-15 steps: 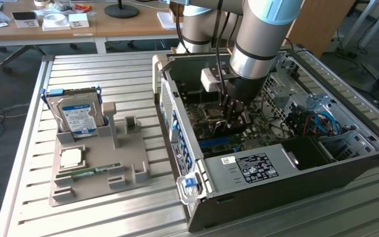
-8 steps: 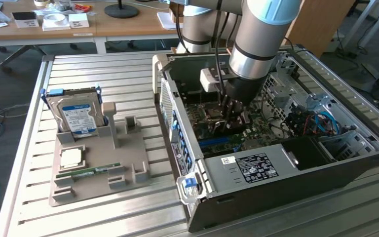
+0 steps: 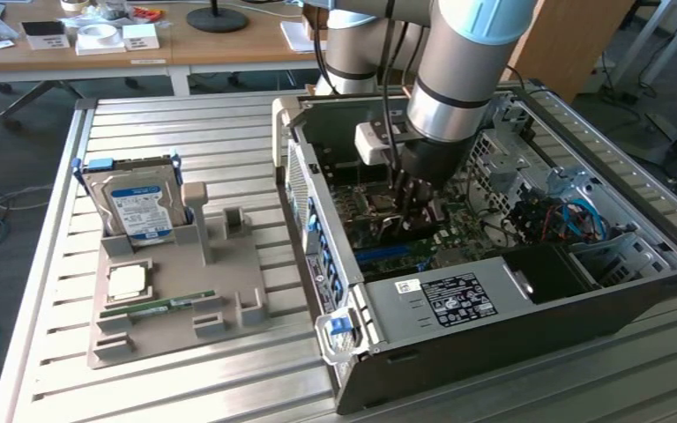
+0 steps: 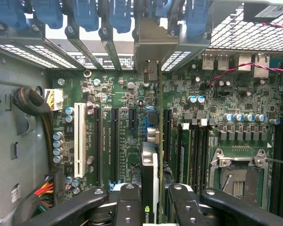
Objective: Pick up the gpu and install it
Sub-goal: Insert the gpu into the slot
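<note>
Your black two-fingered hand [image 4: 153,195] is clamped on the thin, flat gpu card [image 4: 149,165], held edge-on over the green motherboard [image 4: 127,94] inside the open grey computer case [image 3: 492,330] on the slatted metal surface [image 3: 197,392]; blue clips [image 4: 85,14] line the case wall beyond.

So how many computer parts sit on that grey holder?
3: a hard drive upright at the far end, a square chip in the middle, a green memory stick at the near end. Something could hide behind the drive.
</note>
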Tool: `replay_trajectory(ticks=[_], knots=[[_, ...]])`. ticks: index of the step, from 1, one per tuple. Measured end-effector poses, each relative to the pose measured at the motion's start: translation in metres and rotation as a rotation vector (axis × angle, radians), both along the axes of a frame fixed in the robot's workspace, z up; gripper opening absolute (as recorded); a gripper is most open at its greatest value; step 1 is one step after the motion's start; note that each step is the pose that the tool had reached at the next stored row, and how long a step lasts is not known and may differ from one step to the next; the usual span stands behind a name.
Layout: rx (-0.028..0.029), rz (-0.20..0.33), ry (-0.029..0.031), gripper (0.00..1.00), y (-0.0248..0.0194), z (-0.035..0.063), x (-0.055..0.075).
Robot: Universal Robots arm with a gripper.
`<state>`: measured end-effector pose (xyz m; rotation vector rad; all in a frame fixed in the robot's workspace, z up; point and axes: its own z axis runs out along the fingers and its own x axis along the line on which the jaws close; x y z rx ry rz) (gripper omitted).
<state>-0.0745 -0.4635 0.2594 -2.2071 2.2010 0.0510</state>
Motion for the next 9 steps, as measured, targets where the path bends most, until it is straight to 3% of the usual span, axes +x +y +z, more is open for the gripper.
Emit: replay_trajectory(ticks=[9], knots=[[0.0001, 0.0, 0.0, 0.27, -0.0006, 0.0, -0.0015]])
